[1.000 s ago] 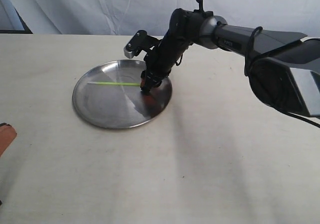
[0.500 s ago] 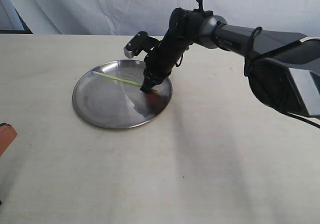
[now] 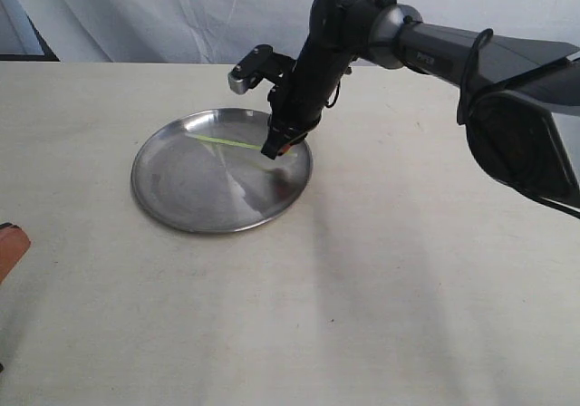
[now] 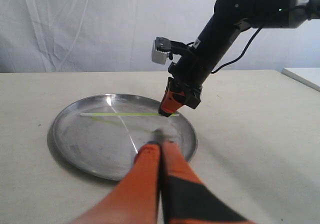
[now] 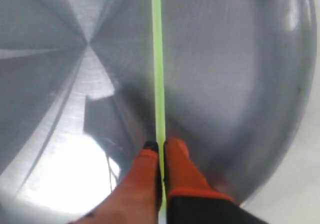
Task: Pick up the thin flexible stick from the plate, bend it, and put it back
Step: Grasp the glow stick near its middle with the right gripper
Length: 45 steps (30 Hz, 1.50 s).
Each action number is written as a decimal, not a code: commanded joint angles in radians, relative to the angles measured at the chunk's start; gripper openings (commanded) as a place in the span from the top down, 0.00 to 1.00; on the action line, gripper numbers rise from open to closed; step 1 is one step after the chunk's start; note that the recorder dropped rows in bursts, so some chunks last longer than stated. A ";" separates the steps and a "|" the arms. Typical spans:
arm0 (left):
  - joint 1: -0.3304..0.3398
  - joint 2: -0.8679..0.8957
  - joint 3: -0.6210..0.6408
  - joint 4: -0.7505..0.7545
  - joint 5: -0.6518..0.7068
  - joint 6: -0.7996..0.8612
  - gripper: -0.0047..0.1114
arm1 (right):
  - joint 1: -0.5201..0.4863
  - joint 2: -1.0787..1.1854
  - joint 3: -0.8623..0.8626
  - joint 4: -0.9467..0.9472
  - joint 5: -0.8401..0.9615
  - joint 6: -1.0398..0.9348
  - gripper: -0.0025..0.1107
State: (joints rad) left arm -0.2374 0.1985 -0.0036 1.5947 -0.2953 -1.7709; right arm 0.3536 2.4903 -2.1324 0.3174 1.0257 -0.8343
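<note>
The thin flexible stick (image 3: 227,142) is yellow-green and hangs a little above the plate (image 3: 195,202), held by one end. My right gripper (image 3: 275,148) is shut on that end over the plate's right side; the stick (image 5: 158,59) runs straight out from between its orange fingers (image 5: 177,161). The left wrist view shows the stick (image 4: 125,114) level over the plate (image 4: 85,149), with the right gripper (image 4: 170,109) at its end. My left gripper (image 4: 160,145) is shut on nothing, high above the table, off to the plate's near left. An orange bit of it (image 3: 7,247) peeks in at the exterior view's left edge.
The plate lies on a bare beige table (image 3: 362,297). A white cloth backdrop (image 3: 136,12) hangs behind the table's far edge. The right arm (image 3: 435,48) reaches in from the right, above the table.
My right gripper has risen with the stick's end in it. The stick has come off the plate's surface, and its free end has swung toward the far rim.
</note>
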 commanded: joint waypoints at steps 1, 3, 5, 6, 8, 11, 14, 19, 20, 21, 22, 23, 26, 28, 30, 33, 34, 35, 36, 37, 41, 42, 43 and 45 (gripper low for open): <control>-0.005 0.003 0.004 0.002 0.006 0.001 0.96 | -0.003 -0.023 0.004 0.008 0.053 0.004 0.99; -0.005 0.003 0.004 0.002 0.006 0.001 0.96 | -0.003 -0.023 0.004 0.008 0.074 0.004 0.99; -0.005 0.003 0.004 0.002 0.006 0.001 0.96 | -0.003 -0.023 0.004 0.021 0.091 0.008 0.99; -0.005 0.003 0.004 0.002 0.006 0.001 0.96 | -0.003 -0.023 0.004 0.033 0.096 0.019 0.99; -0.005 0.003 0.004 0.002 0.004 0.001 0.96 | -0.003 -0.023 0.004 0.055 0.114 0.025 0.99; -0.005 0.003 0.004 0.002 0.004 0.001 0.96 | -0.003 -0.021 0.004 0.070 0.126 0.027 0.99; -0.005 0.003 0.004 0.002 0.004 0.001 0.96 | -0.003 -0.025 0.004 0.118 0.133 0.027 0.99; -0.005 0.003 0.004 0.002 0.004 0.001 0.96 | -0.003 -0.050 0.004 0.154 0.135 0.037 0.99; -0.005 0.003 0.004 0.002 0.004 0.001 0.96 | -0.003 -0.055 0.004 0.154 0.130 0.041 0.99; -0.005 0.003 0.004 0.002 0.004 0.001 0.96 | -0.003 -0.057 0.004 0.154 0.125 0.041 0.99; -0.005 0.003 0.004 0.002 0.004 0.001 0.96 | -0.003 -0.057 0.004 0.154 0.123 0.041 0.99; -0.005 0.003 0.004 0.002 0.004 0.001 0.96 | -0.003 -0.057 0.004 0.151 0.124 0.041 0.99; -0.005 0.003 0.004 0.002 0.004 0.001 0.96 | -0.001 -0.055 0.004 0.134 0.159 0.046 0.99; -0.005 0.003 0.004 0.002 0.004 0.001 0.96 | 0.012 -0.055 0.004 0.090 0.168 0.046 0.98; -0.005 0.003 0.004 0.002 0.004 0.001 0.96 | 0.029 -0.055 0.004 0.006 0.140 0.046 0.93; -0.005 0.003 0.004 0.002 0.004 0.001 0.96 | 0.044 -0.051 0.004 -0.047 0.075 0.048 0.75; -0.005 0.003 0.004 0.002 0.004 0.001 0.96 | 0.046 -0.046 0.004 -0.047 0.050 0.048 0.67; -0.005 0.003 0.004 0.002 0.004 0.001 0.96 | 0.048 -0.043 0.004 -0.052 0.029 0.048 0.60; -0.005 0.003 0.004 0.002 0.004 0.001 0.96 | 0.050 -0.036 0.004 -0.062 0.005 0.054 0.55; -0.005 0.003 0.004 0.002 0.004 0.001 0.96 | 0.050 -0.028 0.004 -0.074 -0.012 0.059 0.53; -0.005 0.003 0.004 0.002 0.004 0.001 0.96 | 0.050 0.011 0.004 -0.124 -0.029 0.101 0.55; -0.005 0.003 0.004 0.002 0.004 0.001 0.96 | 0.050 0.020 0.004 -0.141 -0.040 0.116 0.56; -0.005 0.003 0.004 0.002 0.004 0.001 0.96 | 0.050 0.033 0.004 -0.160 -0.055 0.141 0.58; -0.005 0.003 0.004 0.002 0.004 0.001 0.96 | 0.050 0.050 0.004 -0.200 -0.092 0.196 0.62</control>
State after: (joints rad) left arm -0.2374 0.1985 -0.0036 1.5947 -0.2953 -1.7709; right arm 0.4058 2.5179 -2.1317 0.1718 0.9815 -0.7044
